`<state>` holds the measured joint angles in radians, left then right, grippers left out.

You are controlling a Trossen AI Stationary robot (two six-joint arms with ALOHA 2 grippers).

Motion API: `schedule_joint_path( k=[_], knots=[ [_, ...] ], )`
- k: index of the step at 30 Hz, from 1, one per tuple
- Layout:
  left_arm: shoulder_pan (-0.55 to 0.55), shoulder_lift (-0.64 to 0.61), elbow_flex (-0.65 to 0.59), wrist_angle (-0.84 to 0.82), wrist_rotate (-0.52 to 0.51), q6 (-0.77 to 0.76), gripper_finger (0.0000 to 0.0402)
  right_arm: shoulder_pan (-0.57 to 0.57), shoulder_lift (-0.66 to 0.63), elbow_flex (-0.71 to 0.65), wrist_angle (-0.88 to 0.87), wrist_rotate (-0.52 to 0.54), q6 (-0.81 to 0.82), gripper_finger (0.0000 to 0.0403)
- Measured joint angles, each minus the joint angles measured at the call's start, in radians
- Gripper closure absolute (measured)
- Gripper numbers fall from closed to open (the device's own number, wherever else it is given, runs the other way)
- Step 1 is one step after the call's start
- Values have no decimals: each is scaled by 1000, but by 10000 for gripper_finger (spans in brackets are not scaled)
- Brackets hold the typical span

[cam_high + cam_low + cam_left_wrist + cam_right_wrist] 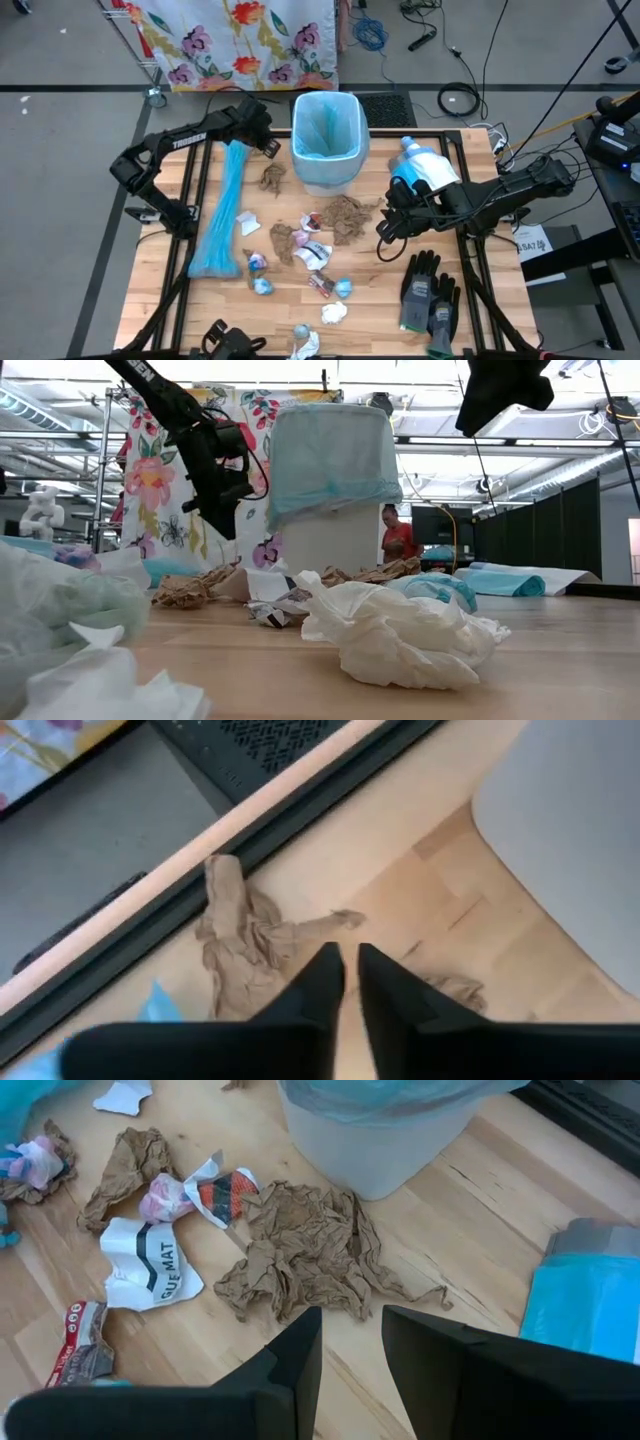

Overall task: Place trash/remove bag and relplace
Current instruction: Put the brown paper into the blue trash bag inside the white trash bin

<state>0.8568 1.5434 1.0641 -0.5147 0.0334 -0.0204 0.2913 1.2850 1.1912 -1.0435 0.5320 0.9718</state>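
On your left, the left gripper [268, 143] hangs above the far edge of the table [150, 300], between the long blue bag roll [222, 215] and the bin [327, 140]. Its fingers [325, 982] are nearly closed with only a thin slit between them, and they hold nothing. Just below and ahead of those tips lies a small brown paper wad [245, 935], close to the table's rim and just beside the bin's wall. Expect it to be very light and springy; it will crush under the pads rather than resist, so open wide and bite across its bunched middle, not the thin loose tail.

Moving toward the centre, the rest of the trash [300, 262] is scattered across the boards in front of the bin: brown wads, small blue and white wrappers, and white tissue bits nearer the front edge. All of it looks soft and weightless, and the glossy wrappers may slide on the wood.

On your right, the right gripper [386, 228] hovers with its jaws parted and empty, aimed at the large crumpled brown sheet [305, 1250] lying flat just ahead of its tips, near the bin's base. That sheet is broad and floppy; pinch a raised fold near its middle. The grey-black gloves [430, 293] sit nearer the front on that side, apart from the scraps.
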Motion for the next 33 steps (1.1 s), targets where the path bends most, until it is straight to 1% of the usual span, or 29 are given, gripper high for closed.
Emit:
schedule_joint_path(
  k=[3, 6, 9, 12, 14, 18, 20, 22, 24, 28, 29, 33],
  knots=[
    [14, 14, 0, 56, -20, -7, 293, 0, 0, 0, 1, 0, 5, 303],
    [40, 43, 0, 95, -55, -86, 240, -3, 0, 0, 6, 2, 10, 303],
    [73, 91, 0, 109, -65, -185, 201, -5, 0, 0, 31, 20, 11, 303],
    [99, 160, 0, 106, -26, -208, 184, -18, 0, 0, 45, 22, 11, 303],
    [106, 201, 0, 113, -8, -208, 181, -27, 0, 0, 48, 23, 11, 303],
    [107, 262, 0, 148, -8, -207, 182, -45, 0, 0, 50, 22, 11, 303],
    [106, 286, 0, 155, -8, -208, 192, -54, 0, 0, 50, 22, 11, 303],
    [103, 301, 1, 155, -14, -210, 218, -62, 0, 0, 53, 22, 11, 303],
    [102, 303, 3, 146, -14, -209, 261, -65, 0, 0, 54, 22, 11, 303],
    [94, 274, 1, 90, -10, -204, 372, -70, 0, 0, 61, 23, 11, 303],
    [91, 257, -1, 71, -8, -210, 384, -70, 0, 0, 61, 22, 10, 303],
    [76, 137, 0, 42, -8, -209, 385, -69, 0, 0, 60, 22, 10, 303]
  ],
)
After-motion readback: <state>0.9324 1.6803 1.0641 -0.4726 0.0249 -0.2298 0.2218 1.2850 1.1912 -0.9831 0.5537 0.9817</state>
